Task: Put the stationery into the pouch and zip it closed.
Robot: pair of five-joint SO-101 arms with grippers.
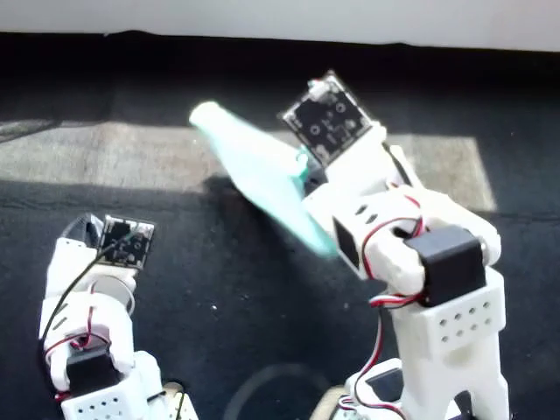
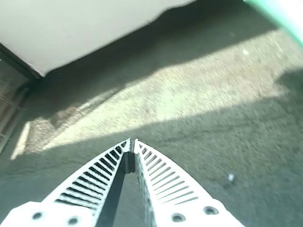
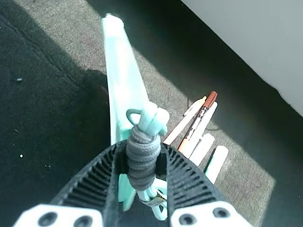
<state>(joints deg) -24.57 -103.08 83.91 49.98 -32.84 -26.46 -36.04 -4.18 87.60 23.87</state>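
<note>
Nearest us, the right gripper point(image 3: 142, 152): fingers clamped on the grey-wrapped cord pull point(image 3: 142, 161) of the mint pouch point(image 3: 120, 80). The pouch runs straight out past the fingertips and looks lifted off the mat point(image 3: 42, 109), its shadow beneath. The pens and markers point(image 3: 201, 130) lie bunched on the mat beyond the fingertips, beside the pouch; none inside, as far as we see. Cannot tell whether the zip is open.

The left gripper point(image 2: 131, 144): fingers together, nothing between them, bare mat ahead of the tips.

Our reading: early step, pouch being handled by its pull, loading not yet begun. Next calls for the left fingers to steady the pouch body so the mouth can take pens.
</note>
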